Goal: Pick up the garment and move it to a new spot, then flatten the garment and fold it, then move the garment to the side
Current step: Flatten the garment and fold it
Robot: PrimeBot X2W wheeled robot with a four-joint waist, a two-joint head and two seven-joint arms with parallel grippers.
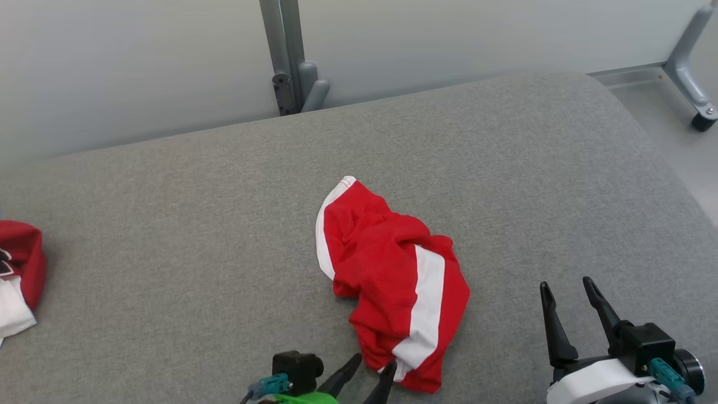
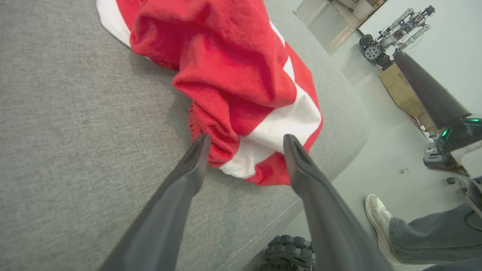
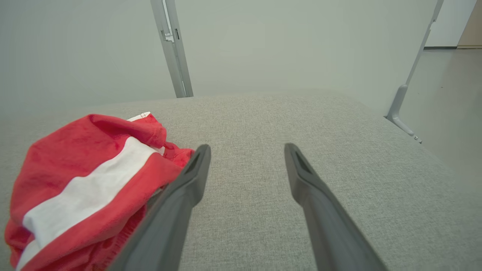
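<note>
A crumpled red garment with white stripes (image 1: 392, 275) lies bunched on the grey cushioned surface (image 1: 196, 235), slightly right of centre. My left gripper (image 1: 374, 365) is open at the bottom edge, its two fingers reaching the garment's near hem. The left wrist view shows the garment (image 2: 233, 86) just beyond the spread fingers (image 2: 196, 158), the hem lying between the tips. Right of the garment, my right gripper (image 1: 565, 286) stands open over bare fabric, apart from the cloth. In the right wrist view the garment (image 3: 86, 184) lies left of the open fingers (image 3: 301, 169).
Another red and white garment (image 1: 17, 275) lies at the surface's left edge. A grey metal post (image 1: 289, 56) stands behind the surface against a pale wall. A person's shoe (image 2: 378, 218) and trouser leg stand on the floor beside the near edge. A wheeled frame leg (image 1: 693, 73) is at the far right.
</note>
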